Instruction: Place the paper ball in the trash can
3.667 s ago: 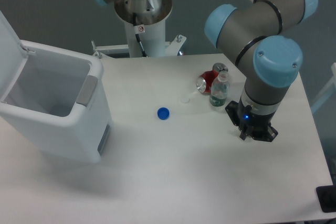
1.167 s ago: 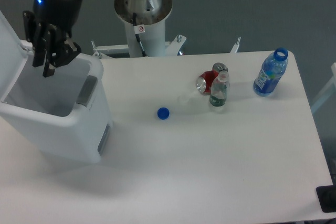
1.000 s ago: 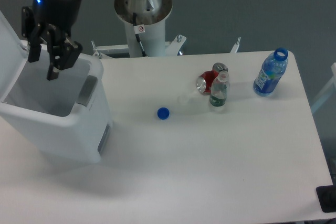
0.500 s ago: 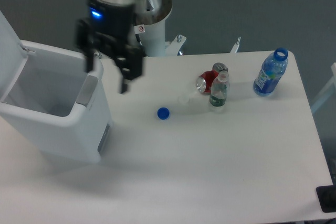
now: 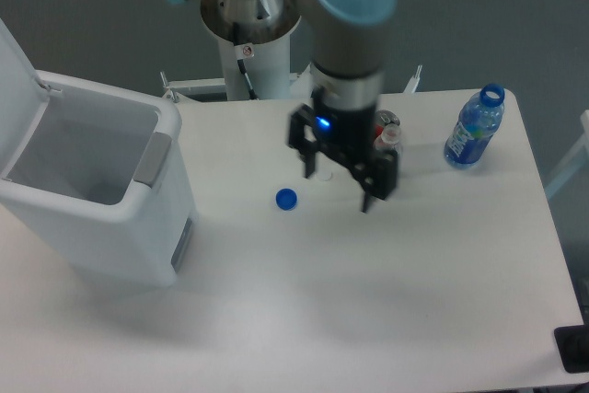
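Observation:
The trash can [image 5: 110, 232] stands at the table's left with its lid up; what shows of its inside is bare white wall. The paper ball is not in view anywhere on the table or in the gripper. My gripper [image 5: 339, 179] hangs over the middle of the table, well right of the can, open with nothing between its fingers [image 5: 310, 161]. It points down, just right of a blue bottle cap [image 5: 286, 198].
A red can [image 5: 385, 121] and a small clear bottle [image 5: 394, 139] sit partly behind the gripper. A blue bottle [image 5: 474, 128] stands at the far right. A tiny clear cap [image 5: 324, 175] lies under the gripper. The robot's base post [image 5: 250, 62] rises at the table's back edge.
The gripper opened its fingers above the trash can, then swung right across the table to the middle. Nothing else on the table has moved.

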